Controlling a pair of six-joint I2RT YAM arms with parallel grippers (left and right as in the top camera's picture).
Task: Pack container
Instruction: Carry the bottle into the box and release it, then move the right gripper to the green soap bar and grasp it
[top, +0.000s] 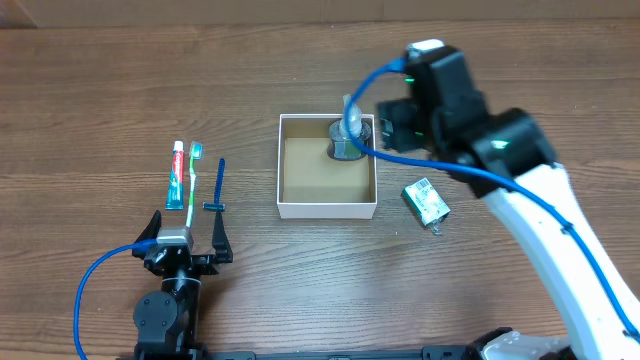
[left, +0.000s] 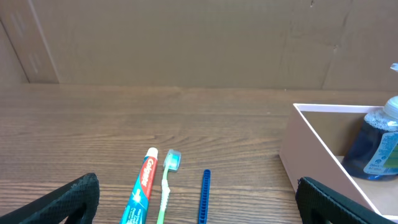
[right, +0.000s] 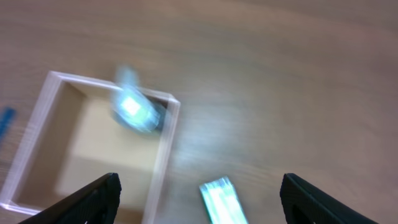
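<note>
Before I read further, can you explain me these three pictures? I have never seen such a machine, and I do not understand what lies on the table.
These are two robot arms at a wooden table. One picture looks down from above; the other two come from a camera on each wrist. The left gripper waits near the table's front edge, jaws open and empty. The right gripper is just to the right of the box, also open, holding nothing. A blue bottle already stands in one corner of the box. Outside lie toothpaste, a toothbrush, a razor and a small green packet.
</note>
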